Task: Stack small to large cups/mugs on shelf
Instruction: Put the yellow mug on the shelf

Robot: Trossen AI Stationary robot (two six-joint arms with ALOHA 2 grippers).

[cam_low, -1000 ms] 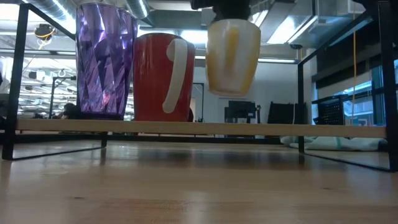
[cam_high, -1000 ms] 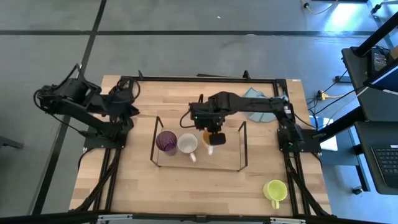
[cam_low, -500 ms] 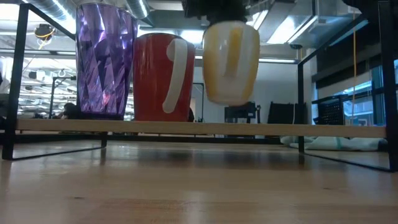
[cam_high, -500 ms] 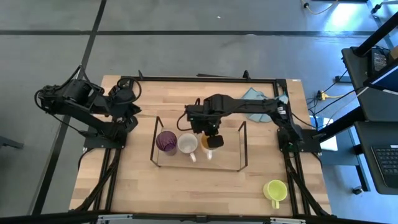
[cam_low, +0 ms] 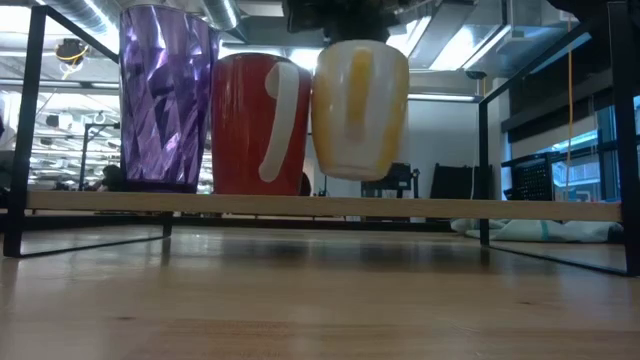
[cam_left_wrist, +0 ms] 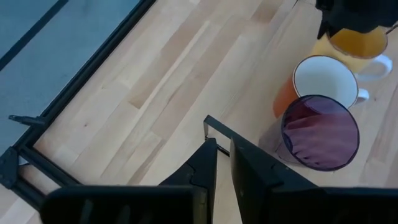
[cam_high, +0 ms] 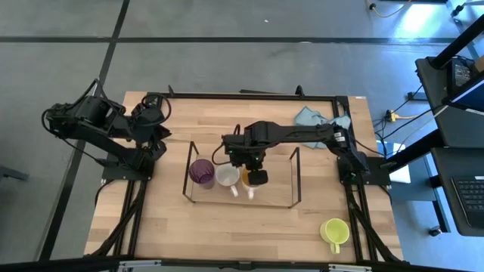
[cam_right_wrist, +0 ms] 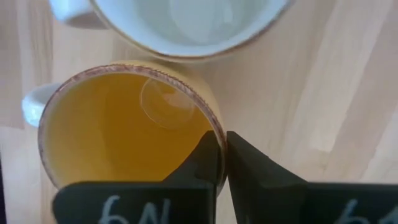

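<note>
My right gripper [cam_high: 252, 163] is shut on the orange mug [cam_high: 249, 179], which hangs just above the wire shelf's [cam_high: 293, 180] board, right of the brown-orange mug [cam_high: 227, 175]. That mug and the purple cup [cam_high: 202, 172] stand upright on the shelf. In the low view the orange mug [cam_low: 360, 108] floats a little above the board beside the brown-orange mug [cam_low: 252, 125] and the purple cup [cam_low: 166, 98]. The yellow-green mug [cam_high: 334, 231] stands on the table near the near right corner. My left gripper [cam_left_wrist: 222, 169] is slightly open and waits by the table's left side. My right gripper holds the orange mug by its rim [cam_right_wrist: 215, 127] on the side away from the handle [cam_right_wrist: 36, 103]. One finger [cam_right_wrist: 208, 157] is inside the mug and one finger [cam_right_wrist: 244, 160] outside, coming from above and pointing down. The mug hangs upright, lifted clear of the shelf.
A light blue cloth [cam_high: 313, 117] lies on the far right of the table under the right arm. The black frame [cam_high: 249, 96] edges the table. The shelf has free room to the right of the held mug.
My right gripper has carried the orange mug down and toward the table's left and near edge, closer to the brown-orange mug. The mug has stayed upright and now hangs just above the shelf board.
</note>
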